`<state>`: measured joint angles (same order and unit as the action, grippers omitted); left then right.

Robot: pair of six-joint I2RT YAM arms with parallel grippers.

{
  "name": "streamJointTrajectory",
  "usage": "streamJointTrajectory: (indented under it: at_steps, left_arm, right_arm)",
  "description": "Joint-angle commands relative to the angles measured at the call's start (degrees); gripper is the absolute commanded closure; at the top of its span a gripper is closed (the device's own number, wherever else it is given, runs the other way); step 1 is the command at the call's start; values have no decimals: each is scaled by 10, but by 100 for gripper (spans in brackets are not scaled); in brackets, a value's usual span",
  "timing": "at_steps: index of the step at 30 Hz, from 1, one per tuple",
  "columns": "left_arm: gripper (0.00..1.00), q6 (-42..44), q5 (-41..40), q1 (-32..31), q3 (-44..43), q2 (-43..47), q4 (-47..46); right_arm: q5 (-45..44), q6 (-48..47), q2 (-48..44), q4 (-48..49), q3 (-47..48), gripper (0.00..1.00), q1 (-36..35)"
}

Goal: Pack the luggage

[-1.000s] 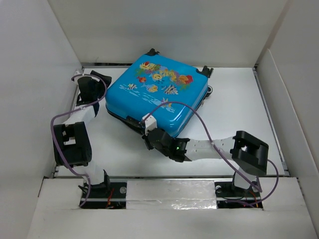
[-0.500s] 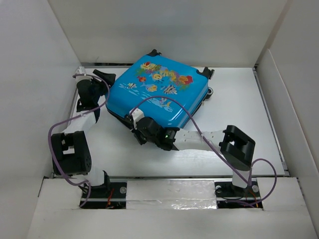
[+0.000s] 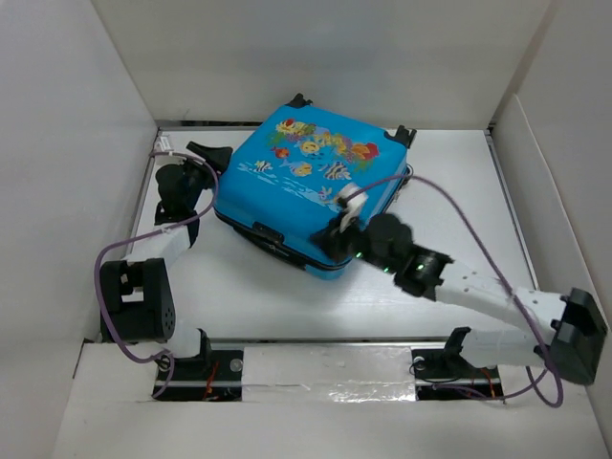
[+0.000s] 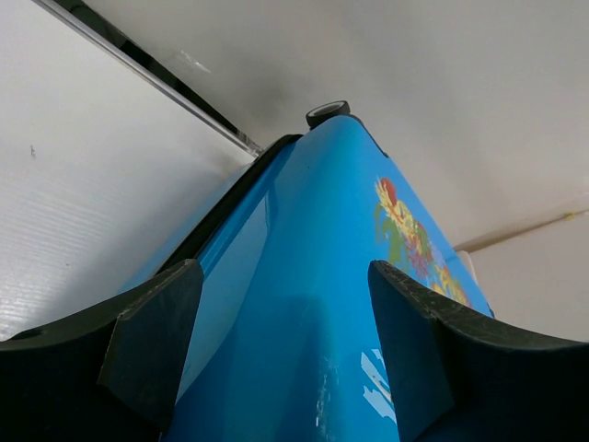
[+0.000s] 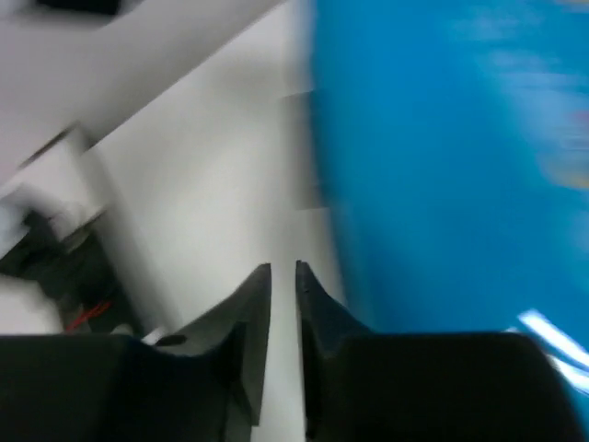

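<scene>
The luggage (image 3: 306, 186) is laid flat on the white counter (image 3: 449, 210), its fish-printed shell turned upward and a dark seam seen between its two halves. It is found directly ahead of the left gripper (image 3: 212, 156) and just beyond the right gripper (image 3: 339, 225).

The left gripper is spread wide. In the left wrist view its two dark fingers (image 4: 152, 341) are set on either side of the blue shell's rounded edge; contact cannot be judged. The left arm is folded upward from its base, the forearm raised along the counter's left side and the wrist turned in toward the case.

The right gripper (image 5: 283, 267) is drawn almost together, a thin slit being left and nothing held. It is placed at the near right corner of the luggage, the blue shell filling its blurred view on the right. The right arm is stretched low, its elbow thrown far out to the right.
</scene>
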<state>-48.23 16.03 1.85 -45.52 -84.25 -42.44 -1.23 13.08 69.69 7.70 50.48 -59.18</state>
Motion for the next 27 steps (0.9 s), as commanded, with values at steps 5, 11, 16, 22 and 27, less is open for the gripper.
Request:
streamJointTrajectory:
  at_steps: [5, 11, 16, 22, 27]
  left_arm:
    - [33, -11, -39, -23, 46, 0, 76]
    - [32, -41, -125, -23, 33, -12, 78]
    - [31, -38, -116, -3, -38, -57, 104]
    - [34, -33, -26, -12, -74, -147, 127]
    - [36, -44, 0, -37, -13, -132, 62]
  right_arm:
    - [-69, 63, -81, -12, -93, 100, 384]
    - [78, 80, 24, 32, -91, 100, 517]
    - [141, 91, 83, 84, -79, 100, 523]
    - [149, 91, 149, 114, -46, 100, 482]
    - [159, 86, 195, 129, 9, 99, 453]
